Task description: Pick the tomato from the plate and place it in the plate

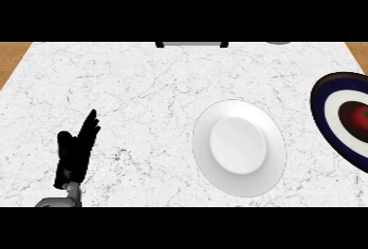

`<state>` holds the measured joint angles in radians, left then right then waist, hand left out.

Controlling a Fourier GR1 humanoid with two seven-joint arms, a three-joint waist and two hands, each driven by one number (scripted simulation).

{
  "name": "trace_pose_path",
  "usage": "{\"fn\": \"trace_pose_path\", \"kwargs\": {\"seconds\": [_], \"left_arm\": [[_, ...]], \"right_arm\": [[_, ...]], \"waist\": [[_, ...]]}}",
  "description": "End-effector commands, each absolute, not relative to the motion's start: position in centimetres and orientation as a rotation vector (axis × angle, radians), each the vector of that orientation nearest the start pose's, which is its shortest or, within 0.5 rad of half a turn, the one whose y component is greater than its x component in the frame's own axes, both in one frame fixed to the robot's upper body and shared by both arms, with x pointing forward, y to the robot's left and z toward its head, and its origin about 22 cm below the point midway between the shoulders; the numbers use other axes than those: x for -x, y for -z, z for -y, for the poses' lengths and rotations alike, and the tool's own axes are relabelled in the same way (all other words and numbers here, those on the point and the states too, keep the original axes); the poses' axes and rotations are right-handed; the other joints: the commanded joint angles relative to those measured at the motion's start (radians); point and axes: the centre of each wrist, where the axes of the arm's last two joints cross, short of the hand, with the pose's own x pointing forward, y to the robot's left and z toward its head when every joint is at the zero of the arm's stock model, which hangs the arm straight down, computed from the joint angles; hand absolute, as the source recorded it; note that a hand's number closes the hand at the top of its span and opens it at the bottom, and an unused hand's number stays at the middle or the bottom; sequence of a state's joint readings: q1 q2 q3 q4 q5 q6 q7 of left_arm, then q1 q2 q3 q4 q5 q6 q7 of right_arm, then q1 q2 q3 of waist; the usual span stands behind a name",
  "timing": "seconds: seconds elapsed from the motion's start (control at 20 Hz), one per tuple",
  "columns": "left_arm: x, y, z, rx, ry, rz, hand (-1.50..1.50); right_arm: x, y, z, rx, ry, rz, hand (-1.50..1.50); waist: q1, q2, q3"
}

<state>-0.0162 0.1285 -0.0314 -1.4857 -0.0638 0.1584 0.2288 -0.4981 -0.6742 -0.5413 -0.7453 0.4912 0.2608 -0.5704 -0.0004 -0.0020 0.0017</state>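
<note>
Resting lower left, left hand (74, 154), fingers straight; tomato (359, 116) seemingly on striped plate (325, 109) at right edge, beside white plate (239, 148).

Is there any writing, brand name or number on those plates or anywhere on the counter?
None: no text shows anywhere.
White plate: plain, no mark.
Striped plate: only dark and white rings, with the tomato on it; no lettering.
Counter: marble veins only.
Left hand: plain black, no label.
</note>
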Motion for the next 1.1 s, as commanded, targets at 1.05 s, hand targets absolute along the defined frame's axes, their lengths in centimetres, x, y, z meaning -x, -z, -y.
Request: {"fn": "trace_pose_path", "kwargs": {"seconds": [1.05], "left_arm": [[-26.4,1.7,-24.9,-0.226,0.030,1.287,0.00]], "right_arm": [[-25.5,-5.2,55.1,0.491,-0.325,1.810,-1.50]], "waist": [[0.013,0.009,0.000]]}}
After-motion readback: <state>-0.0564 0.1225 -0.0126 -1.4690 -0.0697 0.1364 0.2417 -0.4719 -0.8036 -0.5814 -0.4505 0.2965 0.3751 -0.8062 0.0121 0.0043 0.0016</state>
